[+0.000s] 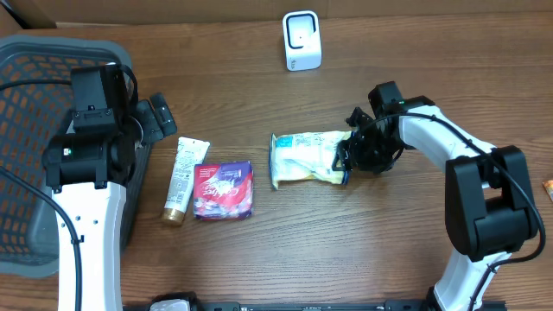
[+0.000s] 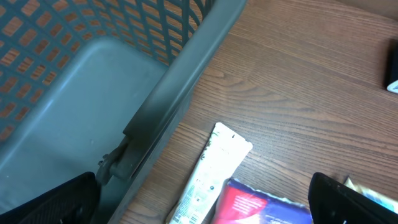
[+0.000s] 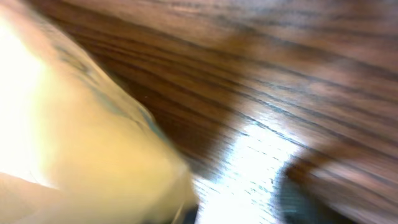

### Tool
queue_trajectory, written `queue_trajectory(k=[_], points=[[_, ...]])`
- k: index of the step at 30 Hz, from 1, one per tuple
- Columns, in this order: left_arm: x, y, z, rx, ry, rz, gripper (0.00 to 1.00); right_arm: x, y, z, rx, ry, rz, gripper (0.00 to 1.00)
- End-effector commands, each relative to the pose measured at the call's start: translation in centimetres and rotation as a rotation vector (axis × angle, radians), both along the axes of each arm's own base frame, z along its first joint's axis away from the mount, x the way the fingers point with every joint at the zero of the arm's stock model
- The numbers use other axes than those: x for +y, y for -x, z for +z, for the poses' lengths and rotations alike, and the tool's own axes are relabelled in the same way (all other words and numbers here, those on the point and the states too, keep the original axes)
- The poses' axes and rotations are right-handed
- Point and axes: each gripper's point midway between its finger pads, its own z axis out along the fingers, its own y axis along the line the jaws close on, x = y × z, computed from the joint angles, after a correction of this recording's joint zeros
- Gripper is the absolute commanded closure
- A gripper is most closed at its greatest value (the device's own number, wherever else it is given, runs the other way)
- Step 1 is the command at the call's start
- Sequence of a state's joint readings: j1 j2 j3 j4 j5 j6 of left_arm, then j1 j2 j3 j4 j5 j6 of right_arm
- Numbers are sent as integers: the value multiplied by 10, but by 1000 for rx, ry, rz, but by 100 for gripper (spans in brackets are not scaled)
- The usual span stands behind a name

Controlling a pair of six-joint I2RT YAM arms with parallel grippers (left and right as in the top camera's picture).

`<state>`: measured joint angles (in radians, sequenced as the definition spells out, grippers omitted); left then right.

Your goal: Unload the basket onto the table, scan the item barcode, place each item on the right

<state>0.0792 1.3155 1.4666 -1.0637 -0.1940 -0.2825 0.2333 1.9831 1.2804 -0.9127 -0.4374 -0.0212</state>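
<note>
A yellow and white bag [image 1: 304, 158] lies flat on the table's middle. My right gripper [image 1: 346, 156] is at the bag's right end. The right wrist view is blurred: the bag [image 3: 68, 143] fills the left, and the gripper [image 3: 242, 208] has its dark fingers apart with bare wood between them, so it is open. The white scanner [image 1: 301, 41] stands at the back. My left gripper [image 1: 157, 117] hangs beside the basket, open and empty [image 2: 199, 208], above a white tube [image 2: 211, 174] and a red and purple packet [image 2: 261, 205].
A grey mesh basket [image 1: 43, 60] fills the left side, its rim [image 2: 180, 87] right under the left wrist. The tube [image 1: 184, 180] and the packet [image 1: 224, 189] lie side by side left of the bag. A small orange thing [image 1: 548, 185] shows at the right edge.
</note>
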Motion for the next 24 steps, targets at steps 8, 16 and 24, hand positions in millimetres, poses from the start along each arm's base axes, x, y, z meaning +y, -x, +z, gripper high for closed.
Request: queue_trajectory(k=[8, 16, 24], points=[[-2, 0, 7, -21, 13, 0, 0, -2, -12, 67, -24, -26, -12, 95], [-2, 0, 7, -21, 13, 0, 0, 46, -10, 157, -106, -386, 103, 96], [-2, 0, 7, -21, 13, 0, 0, 76, -8, 142, -157, -695, 147, 96]])
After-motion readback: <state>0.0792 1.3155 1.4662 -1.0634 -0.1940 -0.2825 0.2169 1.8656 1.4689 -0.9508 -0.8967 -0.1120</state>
